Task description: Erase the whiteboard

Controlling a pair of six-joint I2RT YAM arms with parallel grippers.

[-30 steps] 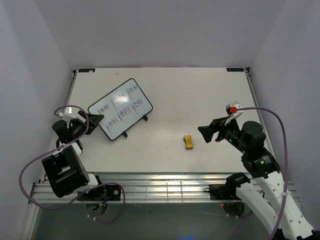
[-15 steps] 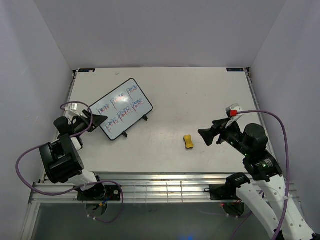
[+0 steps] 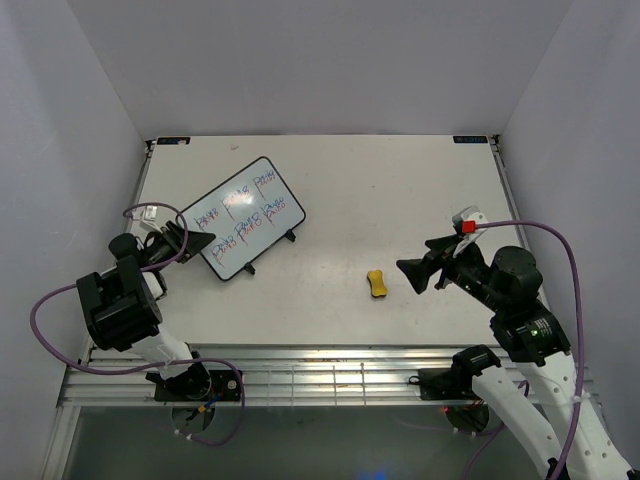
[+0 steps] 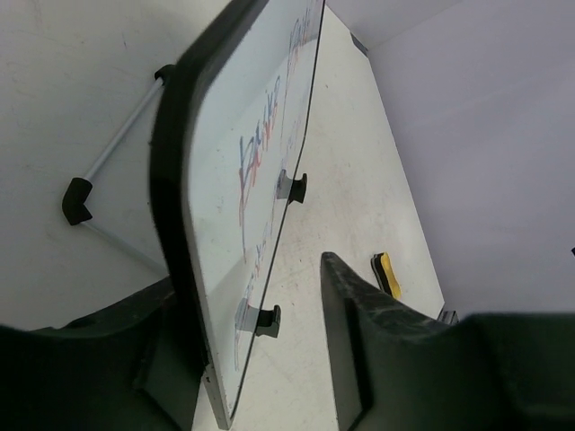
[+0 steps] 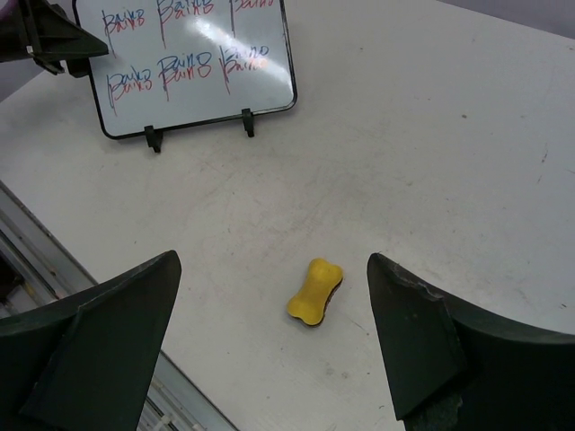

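The whiteboard (image 3: 242, 216) stands propped at the left of the table, with red-and-blue handwriting in two rows; it also shows in the right wrist view (image 5: 193, 63). My left gripper (image 3: 205, 240) is open and straddles the board's near left edge: in the left wrist view the board (image 4: 243, 180) runs between the jaws, one finger behind it, the other finger (image 4: 355, 332) apart from its face. The yellow bone-shaped eraser (image 3: 377, 284) lies on the table right of centre. My right gripper (image 3: 405, 270) is open and empty, hovering above the eraser (image 5: 314, 291), which lies between its fingers in that view.
The board rests on small black feet (image 3: 290, 235) and a wire stand (image 4: 117, 153) behind it. Grey walls close in the table on three sides. A metal rail (image 3: 320, 375) runs along the near edge. The eraser also shows far off in the left wrist view (image 4: 388, 274).
My left gripper has slid a little toward the board's left edge while its arm swung leftward. My right gripper has barely shifted above the eraser.
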